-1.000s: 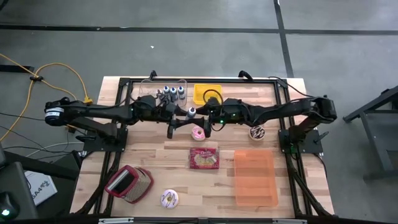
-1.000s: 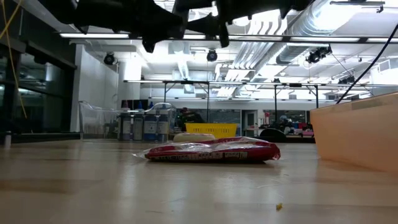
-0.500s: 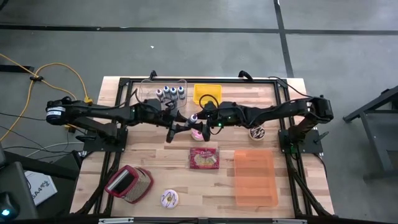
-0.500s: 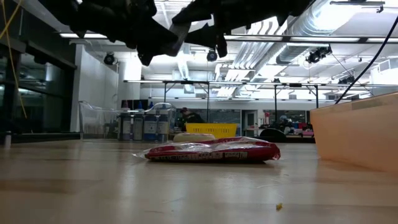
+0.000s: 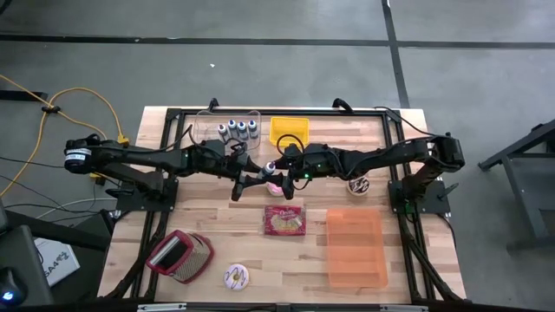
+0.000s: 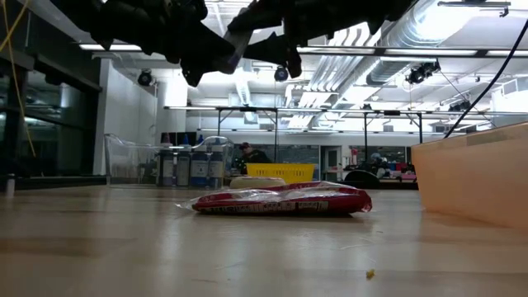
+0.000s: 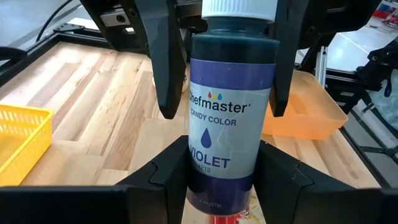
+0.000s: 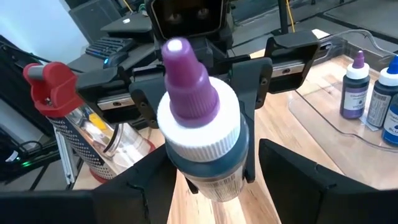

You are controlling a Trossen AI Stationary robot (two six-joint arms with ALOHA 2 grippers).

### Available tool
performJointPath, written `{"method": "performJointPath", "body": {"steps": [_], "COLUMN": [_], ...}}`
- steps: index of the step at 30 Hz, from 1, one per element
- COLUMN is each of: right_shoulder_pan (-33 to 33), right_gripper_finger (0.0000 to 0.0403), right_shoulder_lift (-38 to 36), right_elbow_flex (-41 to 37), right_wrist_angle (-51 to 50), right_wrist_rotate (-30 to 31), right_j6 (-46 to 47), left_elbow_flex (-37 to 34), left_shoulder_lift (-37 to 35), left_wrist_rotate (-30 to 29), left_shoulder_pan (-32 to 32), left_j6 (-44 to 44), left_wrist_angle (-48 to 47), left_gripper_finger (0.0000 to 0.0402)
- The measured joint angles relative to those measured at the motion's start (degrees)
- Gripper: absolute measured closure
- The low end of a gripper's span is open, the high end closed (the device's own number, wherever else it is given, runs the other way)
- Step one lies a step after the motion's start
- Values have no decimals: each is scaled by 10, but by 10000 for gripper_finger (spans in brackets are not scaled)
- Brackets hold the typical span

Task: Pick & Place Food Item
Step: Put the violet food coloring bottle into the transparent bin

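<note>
My left tool [image 7: 221, 180] clamps the violet bottle [image 7: 229, 112] (rigid, slick plastic) above the counter [image 5: 251, 217] centre, my right tool [image 8: 214, 168] wide around its cap at twelve o'clock.

Readable print: one bottle label only.

From my left wrist I read the label on the bottle [image 7: 231, 112] I hold between my left gripper's [image 7: 230, 180] fingers: "chefmaster" in black, under it "CANDY COLOR", then a drop symbol, then "VIOLET" in large letters. Below that sits a line of small figures too fine for me to make out, and another tiny line at the label's foot that I cannot read either. The red packet [image 6: 280, 200] on the table [image 6: 124, 247] carries white lettering along its side in the low view, but it is too small for me to read. Nothing else I see bears legible text.
</note>
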Motion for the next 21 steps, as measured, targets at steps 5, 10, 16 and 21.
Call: {"method": "performJointPath", "body": {"steps": [5, 10, 16, 21], "right_shoulder_pan": [5, 14, 25, 28], "right_gripper_finger": [190, 190, 190, 190], "right_shoulder_lift": [0, 0, 0, 0], "right_elbow_flex": [0, 0, 0, 0], "right_wrist_angle": [-1, 2, 46, 93], "right_wrist_rotate": [7, 36, 74, 96], "right_j6": [0, -12, -50, -81], "left_elbow_flex": [0, -1, -1, -1], "left_shoulder_lift": [0, 0, 0, 0], "left_wrist_rotate": [0, 0, 0, -1], "left_shoulder_pan": [0, 0, 0, 0], "left_j6": [0, -1, -5, -5], "left_wrist_angle": [14, 41, 70, 124], "left_gripper_finger": [257, 257, 257, 257]}}
